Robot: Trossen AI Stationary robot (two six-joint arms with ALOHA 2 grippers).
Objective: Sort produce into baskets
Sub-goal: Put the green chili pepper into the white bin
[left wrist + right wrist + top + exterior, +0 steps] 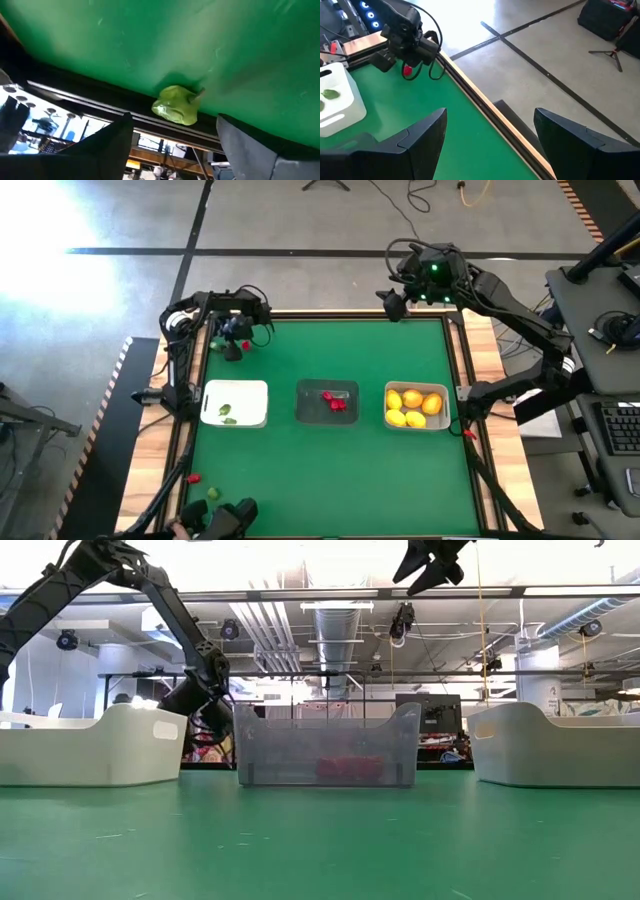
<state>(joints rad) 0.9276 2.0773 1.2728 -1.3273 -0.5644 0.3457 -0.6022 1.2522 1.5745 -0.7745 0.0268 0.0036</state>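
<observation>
At table's far-left corner, left gripper (pixel 232 350) over green piece (pixel 175 104).

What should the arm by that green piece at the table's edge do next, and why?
Probably lower the left gripper and close on the green piece. Its fingers stand apart with the piece lying loose on the mat between them, and the white basket already holds green bits. The right gripper waits open at the far corner.

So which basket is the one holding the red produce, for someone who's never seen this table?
On the green table, three baskets sit in a row. The middle basket is it: dark and see-through, with red pieces inside, unlike the pale baskets on either side.
</observation>
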